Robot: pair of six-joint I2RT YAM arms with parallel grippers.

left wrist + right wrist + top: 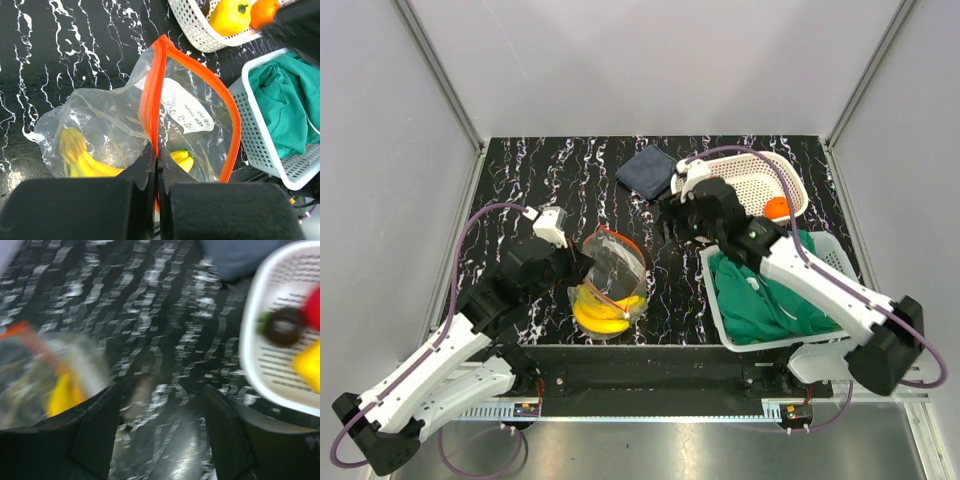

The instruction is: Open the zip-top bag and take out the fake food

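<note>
Pinching the near side of the red-orange zip strip, the left claw (156, 150) has its two dark fingers pressed together on the zip-top bag (190, 115), which sits on the black marbled table (520, 180) near the front edge, left of centre. The strip curves round in a loop, so the bag's mouth stands open, and a white label (187, 112) shows through the clear plastic. Yellow bananas (80, 160) lie in the bottom of the bag, with a small yellow piece (181, 159) with a green tip just beside the claw's fingertips. To the right of the bag, a rectangular basket (712, 290) of white mesh holds a crumpled green cloth (760, 290). Farther back, the right claw (161, 390) hangs over the table between the bag and the oval basket (790, 180), its fingers well apart with only marbled table showing between them; that wrist view is blurred. In the oval basket lie a yellow pepper-like piece (230, 15), an orange (265, 11), a dark round fruit (285, 326) and a red piece (315, 307). Just beside the oval basket's left end, toward the back of the table, lies a folded dark blue cloth (648, 168).
</note>
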